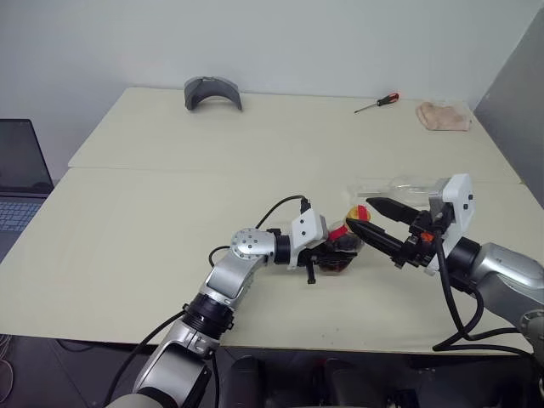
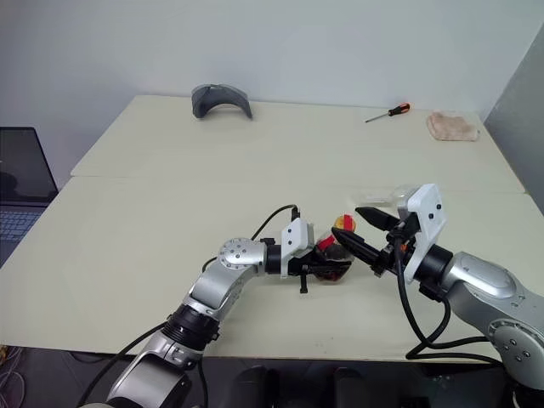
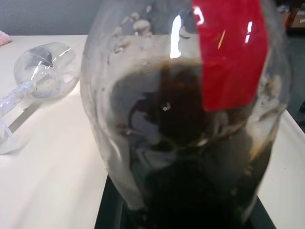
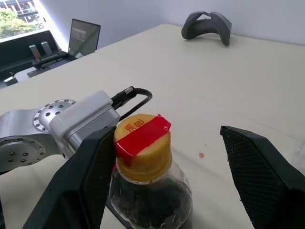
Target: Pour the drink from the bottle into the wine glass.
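Observation:
The bottle stands upright on the table near the front edge, with dark drink in its round body and a red label. My left gripper is shut on the body from the left. The red-yellow cap sits between the fingers of my right gripper, which is open. One finger is close beside the cap and the other is well clear of it. The wine glass lies on its side on the table just behind the right gripper, also seen as a clear glass.
At the table's far edge are a grey curved object, a red-handled screwdriver and a beige cloth. A laptop sits off the table's left side. A seam runs across the tabletop.

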